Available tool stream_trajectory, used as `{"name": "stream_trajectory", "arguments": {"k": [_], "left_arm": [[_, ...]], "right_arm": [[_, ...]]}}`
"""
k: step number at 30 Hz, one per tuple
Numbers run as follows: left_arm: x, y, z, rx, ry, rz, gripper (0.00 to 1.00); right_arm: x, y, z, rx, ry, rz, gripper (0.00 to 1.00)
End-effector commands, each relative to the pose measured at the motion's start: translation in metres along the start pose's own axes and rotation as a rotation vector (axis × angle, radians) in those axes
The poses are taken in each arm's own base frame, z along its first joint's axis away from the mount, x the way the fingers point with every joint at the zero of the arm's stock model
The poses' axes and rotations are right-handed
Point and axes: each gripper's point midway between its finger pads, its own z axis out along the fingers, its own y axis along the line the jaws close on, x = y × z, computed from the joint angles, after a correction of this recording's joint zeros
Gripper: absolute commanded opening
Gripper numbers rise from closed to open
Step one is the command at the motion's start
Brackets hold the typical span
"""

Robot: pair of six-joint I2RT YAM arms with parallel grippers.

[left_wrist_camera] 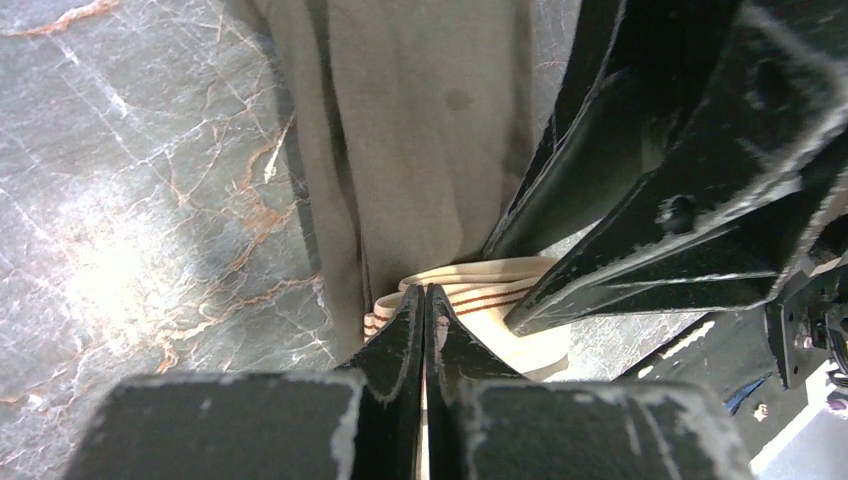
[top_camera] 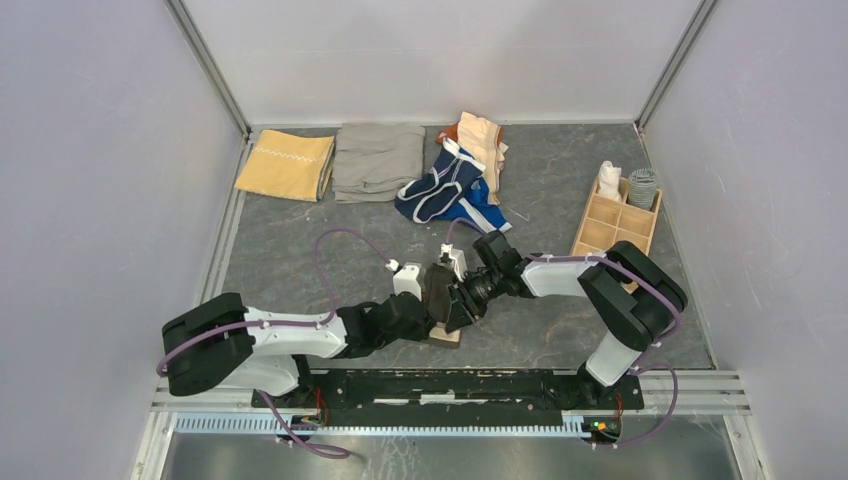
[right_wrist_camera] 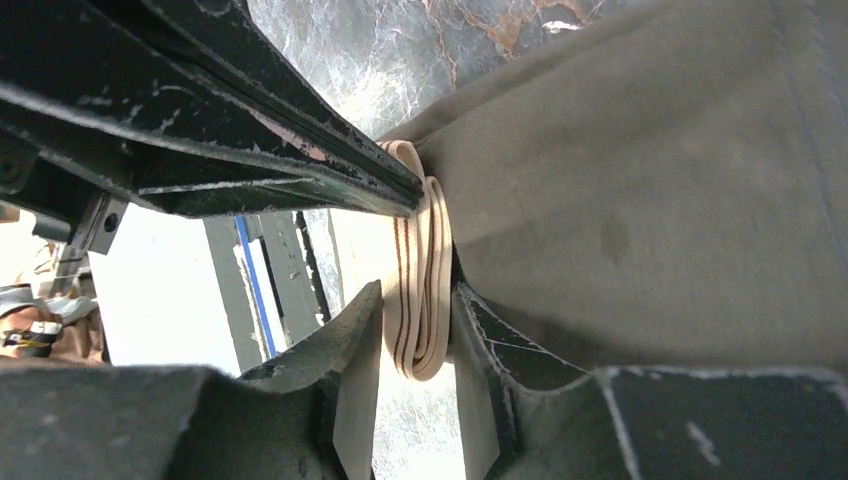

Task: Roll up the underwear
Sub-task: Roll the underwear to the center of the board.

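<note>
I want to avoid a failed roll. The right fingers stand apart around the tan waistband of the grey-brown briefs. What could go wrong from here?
1. The right fingers stand apart around the folded waistband, so its folds may spring loose.
2. Only the left fingers seem to pinch the briefs, so the cloth may slip out and unroll on the table.
3. The two pairs of fingers are very close together and may collide on the next move.

Four briefs, two folded cloths, two rolls, one tray.
</note>
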Motion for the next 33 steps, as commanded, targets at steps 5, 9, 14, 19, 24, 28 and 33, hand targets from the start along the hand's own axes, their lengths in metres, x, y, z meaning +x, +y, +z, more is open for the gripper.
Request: {"name": "stream_trajectory", "arguments": {"k": [5, 9, 14, 19, 24, 28, 33], "left_arm": [[0.033, 0.044, -0.008, -0.113, 0.066, -0.019, 0.02], [0.036, 0.050, -0.011, -0.116, 0.061, -0.040, 0.02], [0.039, 0.054, -0.013, -0.118, 0.058, -0.054, 0.02], [0.046, 0.058, -0.013, -0.127, 0.077, -0.068, 0.02], [0.055, 0.065, -0.013, -0.146, 0.099, -0.099, 0.02], [0.058, 0.069, -0.013, -0.156, 0.104, -0.110, 0.02], [0.060, 0.070, -0.013, -0.163, 0.112, -0.107, 0.02]], "right_arm": [[-0.034, -0.001, -0.020, 0.133, -0.125, -0.111, 0.47], [-0.047, -0.007, -0.036, 0.239, -0.168, -0.217, 0.50], [-0.067, -0.021, -0.073, 0.473, -0.324, -0.329, 0.67], [-0.071, -0.024, -0.111, 0.813, -0.415, -0.550, 0.70], [-0.053, 0.011, -0.098, 0.799, -0.475, -0.800, 0.72], [-0.039, 0.034, -0.088, 0.742, -0.464, -0.964, 0.73], [-0.022, 0.056, -0.067, 0.659, -0.440, -1.069, 0.71]]}}
